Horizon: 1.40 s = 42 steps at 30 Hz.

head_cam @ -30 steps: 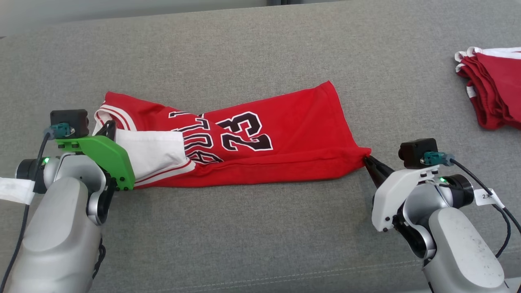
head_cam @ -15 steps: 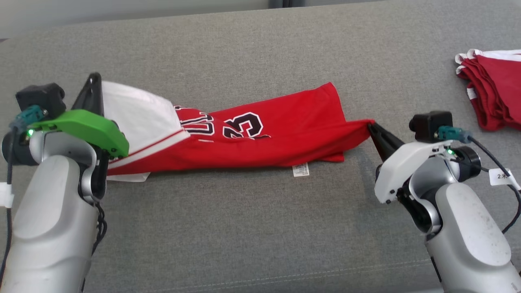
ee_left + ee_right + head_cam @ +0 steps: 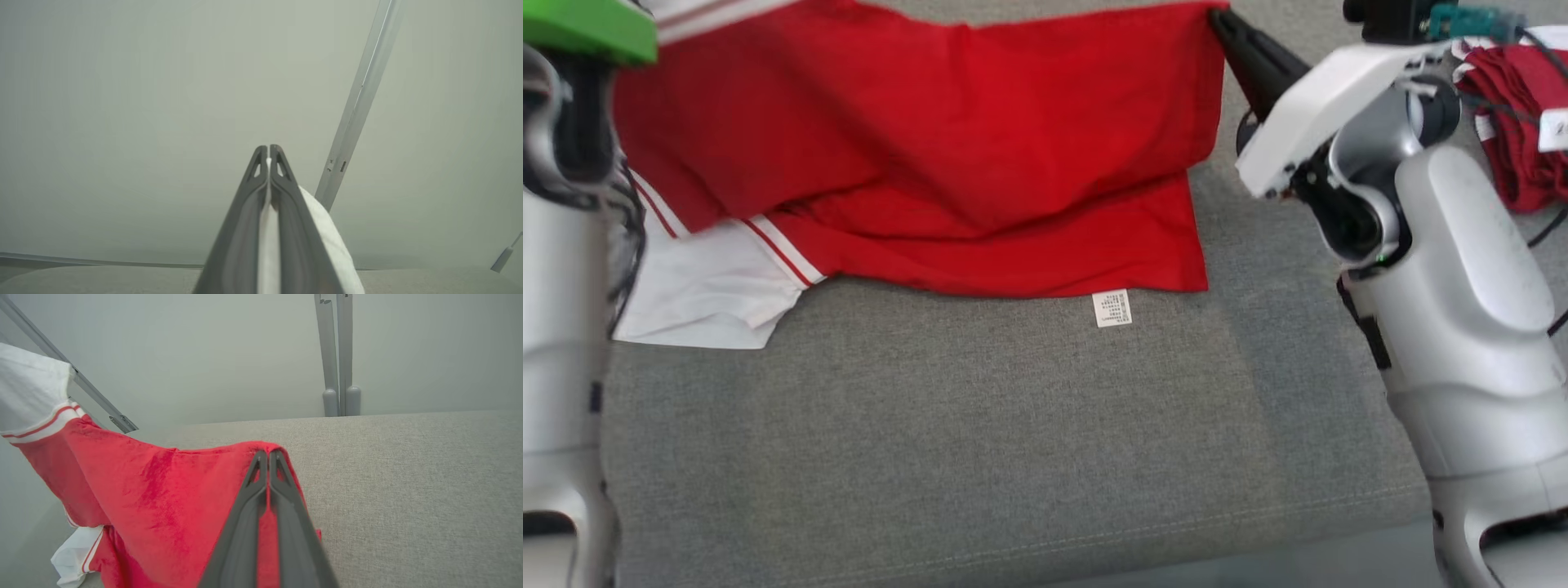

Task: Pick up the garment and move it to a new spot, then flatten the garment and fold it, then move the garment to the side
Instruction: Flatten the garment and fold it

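Left claw (image 3: 269, 149) pinches white trim of the garment (image 3: 931, 122), right claw (image 3: 268, 453) its red corner; held high and apart so cloth hangs open, probably for flattening.

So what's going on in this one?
The robot holds the jersey up between its two hands: the left hand is shut on a white part, the right hand on a red corner. Its lower part drapes onto the grey cushion. It isn't folded yet. Another red pile lies at the right.
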{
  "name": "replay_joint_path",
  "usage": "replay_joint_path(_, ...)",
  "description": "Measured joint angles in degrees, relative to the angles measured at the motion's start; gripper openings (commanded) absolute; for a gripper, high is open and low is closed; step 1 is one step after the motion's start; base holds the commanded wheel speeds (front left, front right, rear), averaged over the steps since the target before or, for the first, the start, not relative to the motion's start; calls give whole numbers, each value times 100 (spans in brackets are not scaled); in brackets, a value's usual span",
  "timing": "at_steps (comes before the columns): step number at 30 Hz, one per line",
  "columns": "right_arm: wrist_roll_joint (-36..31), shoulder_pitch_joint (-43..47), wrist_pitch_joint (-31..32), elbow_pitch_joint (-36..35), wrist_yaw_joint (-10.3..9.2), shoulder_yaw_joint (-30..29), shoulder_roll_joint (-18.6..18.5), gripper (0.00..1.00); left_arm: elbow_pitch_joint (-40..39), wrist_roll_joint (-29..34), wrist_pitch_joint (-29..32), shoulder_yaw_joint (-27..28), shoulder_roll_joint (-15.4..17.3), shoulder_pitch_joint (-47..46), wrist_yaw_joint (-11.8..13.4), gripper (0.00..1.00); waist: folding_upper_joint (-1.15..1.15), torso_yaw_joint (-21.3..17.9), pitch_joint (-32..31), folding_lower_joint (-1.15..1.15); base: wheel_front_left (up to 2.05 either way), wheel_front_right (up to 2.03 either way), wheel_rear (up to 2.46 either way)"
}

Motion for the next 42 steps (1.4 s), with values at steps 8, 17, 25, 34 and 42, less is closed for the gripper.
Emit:
replay_joint_path(8,304,-1541,-364,734,-1,30,93,0,-313,123,641,-163,455,-1685,-149,0,0,-127,678,0,0,0,0)
replay_joint_path(17,63,-3320,-1768,2212,-1,-437,323,0,-432,344,492,-272,580,-3359,-200,0,0,-402,1468,1,0,0,0)
replay_joint_path(25,127,-4292,-2927,3069,-1,-766,360,0,-177,436,-422,-130,390,-4298,-199,0,0,-666,1497,1,0,0,0)
replay_joint_path(34,-288,-4507,-3138,3018,-1,-876,353,0,-220,77,-742,-18,168,-4398,-300,0,0,-550,1347,0,0,0,0)
replay_joint_path(42,-573,-3586,-2967,3179,0,-182,25,0,-882,-207,-787,303,309,-2298,-308,0,0,-200,1367,0,0,0,0)
